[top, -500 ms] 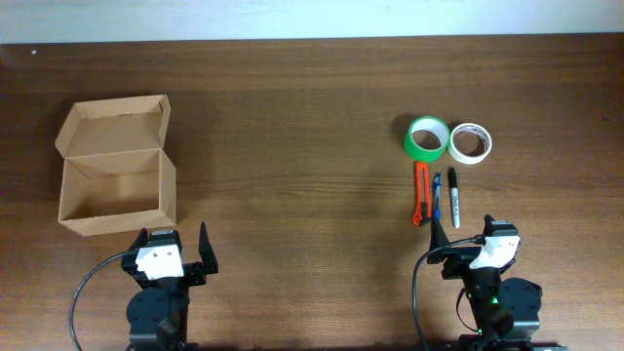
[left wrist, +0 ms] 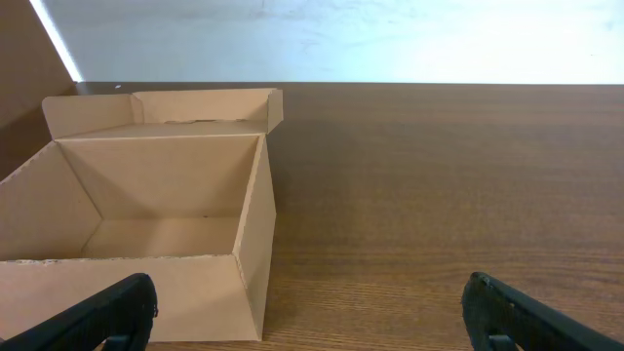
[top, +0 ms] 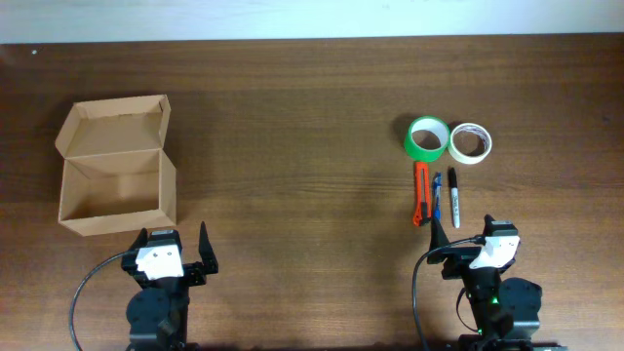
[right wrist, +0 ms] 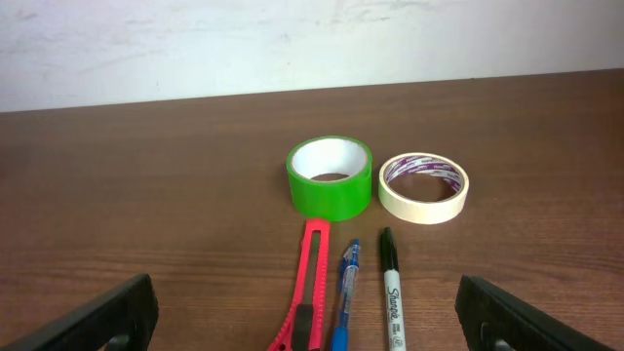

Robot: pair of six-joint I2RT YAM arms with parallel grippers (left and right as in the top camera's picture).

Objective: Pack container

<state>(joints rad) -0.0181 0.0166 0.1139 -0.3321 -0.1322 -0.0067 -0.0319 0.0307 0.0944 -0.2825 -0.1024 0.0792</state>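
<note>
On a dark wooden table [top: 302, 195], we are seeing the container [top: 110, 185] sitting lid-open just ahead of the left gripper [left wrist: 307, 314]. That gripper and the right gripper [right wrist: 302, 314] are both gaping fully wide, each holding nothing.

Right wrist view's bottom edge crops red cutter [right wrist: 307, 288], blue pen [right wrist: 344, 292] and black marker [right wrist: 391, 292]; left wrist view clips the container [left wrist: 156, 180] at left.

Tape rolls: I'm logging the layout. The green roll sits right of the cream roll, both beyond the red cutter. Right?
No: the green roll sits left of the cream roll, per the overhead view; both lie beyond the red cutter.
</note>
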